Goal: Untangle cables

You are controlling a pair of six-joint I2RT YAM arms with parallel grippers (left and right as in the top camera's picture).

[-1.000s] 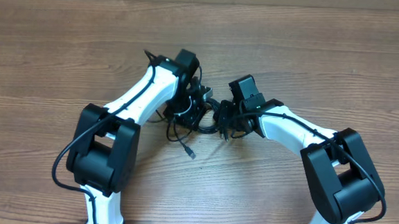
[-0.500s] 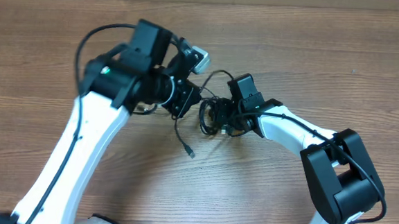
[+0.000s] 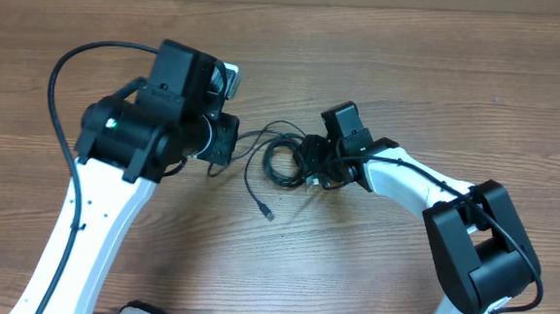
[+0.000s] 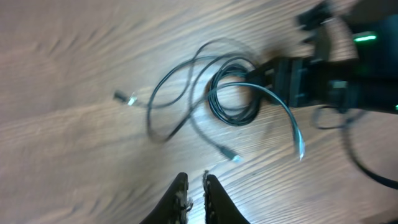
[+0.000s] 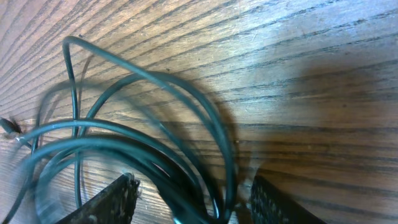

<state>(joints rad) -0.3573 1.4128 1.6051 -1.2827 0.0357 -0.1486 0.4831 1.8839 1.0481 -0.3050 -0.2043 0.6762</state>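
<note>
The cables [image 3: 280, 163] are thin black cords in a loose coil at mid-table. One strand runs left toward my left arm, and a silvery plug end [image 3: 268, 215] lies in front. In the left wrist view the coil [image 4: 233, 96] has loose loops and plug ends [image 4: 127, 98] spread around it. My left gripper [image 3: 219, 140] is raised left of the coil. Its jaws [image 4: 196, 186] are nearly together, and no cable shows between them. My right gripper [image 3: 314, 167] sits at the coil's right side. Its fingers [image 5: 196, 205] are wide apart, with coil strands [image 5: 155, 155] between them.
The wooden table [image 3: 441, 79] stretches all round the coil. The right arm's white link and black base [image 3: 479, 247] are at the front right. The left arm's thick black wire [image 3: 66, 66] arcs out at the far left.
My left arm has risen and swung left, away from the coil. A strand has been drawn out leftward and the coil has loosened. The right arm has stayed put.
</note>
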